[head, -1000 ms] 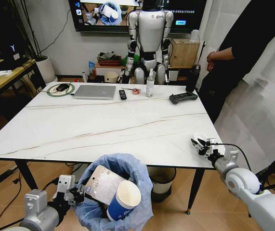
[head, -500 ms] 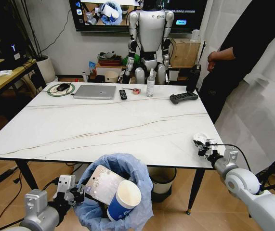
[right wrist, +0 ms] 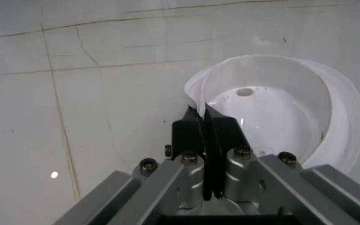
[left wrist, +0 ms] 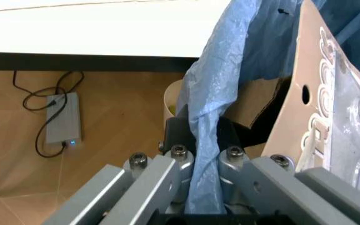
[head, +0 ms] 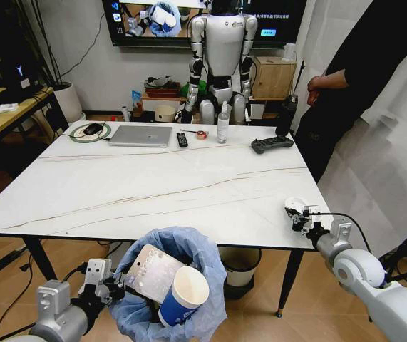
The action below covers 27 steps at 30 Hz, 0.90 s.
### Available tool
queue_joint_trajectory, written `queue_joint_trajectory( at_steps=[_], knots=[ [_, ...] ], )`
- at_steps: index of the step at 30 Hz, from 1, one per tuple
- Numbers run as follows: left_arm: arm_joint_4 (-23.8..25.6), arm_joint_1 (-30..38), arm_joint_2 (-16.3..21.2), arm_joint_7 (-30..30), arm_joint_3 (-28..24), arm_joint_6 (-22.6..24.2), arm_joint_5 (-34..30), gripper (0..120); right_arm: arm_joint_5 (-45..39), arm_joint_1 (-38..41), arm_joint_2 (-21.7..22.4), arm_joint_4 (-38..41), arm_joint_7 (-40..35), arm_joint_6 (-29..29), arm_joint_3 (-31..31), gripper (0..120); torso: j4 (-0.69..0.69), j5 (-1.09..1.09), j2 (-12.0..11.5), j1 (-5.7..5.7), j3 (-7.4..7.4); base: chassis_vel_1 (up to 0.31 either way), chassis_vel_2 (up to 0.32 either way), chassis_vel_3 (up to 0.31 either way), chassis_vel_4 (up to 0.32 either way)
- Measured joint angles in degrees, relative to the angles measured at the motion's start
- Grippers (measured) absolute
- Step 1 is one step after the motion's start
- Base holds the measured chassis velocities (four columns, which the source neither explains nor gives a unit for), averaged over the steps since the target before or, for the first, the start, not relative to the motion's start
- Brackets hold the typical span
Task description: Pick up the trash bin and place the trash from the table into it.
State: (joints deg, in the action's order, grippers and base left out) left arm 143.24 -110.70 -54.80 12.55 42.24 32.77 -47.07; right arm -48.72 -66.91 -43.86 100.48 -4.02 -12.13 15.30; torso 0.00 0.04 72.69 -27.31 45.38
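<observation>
Apparently no legible writing (left wrist: 320, 136) anywhere.

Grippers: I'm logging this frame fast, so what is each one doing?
Left gripper: shut on the trash bin, pinching its blue bag at the rim.
Right gripper: shut on a white plastic lid over the table.

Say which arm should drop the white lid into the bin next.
Right, probably. The right gripper already has its jaws shut on the white lid's rim, at the table's near right corner. The left gripper is clamped on the trash bin's bag, holding it below the table edge.
</observation>
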Motion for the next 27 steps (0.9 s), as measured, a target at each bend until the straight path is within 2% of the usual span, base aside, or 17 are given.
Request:
queue_joint_trajectory(
  at_steps=[19, 27],
  knots=[
    [0.0, -0.47, -0.13, 0.02, -0.08, 0.03, 0.27, 0, -1.66, -2.08, 2.86, 6.37, 1.5, 1.41, 2.36, 0, 0.0, -0.04, 0.01, 0.0, -0.02, 0.0, 0.0, 0.0, 0.0],
    [0.0, -0.84, -0.14, 0.02, 0.03, 0.03, 0.31, 0, -4.8, 0.67, 5.09, 11.03, 7.89, 6.44, -0.56, 0, 0.0, -0.05, 0.01, 0.0, -0.02, 0.0, 0.0, 0.0, 0.0]
  ],
)
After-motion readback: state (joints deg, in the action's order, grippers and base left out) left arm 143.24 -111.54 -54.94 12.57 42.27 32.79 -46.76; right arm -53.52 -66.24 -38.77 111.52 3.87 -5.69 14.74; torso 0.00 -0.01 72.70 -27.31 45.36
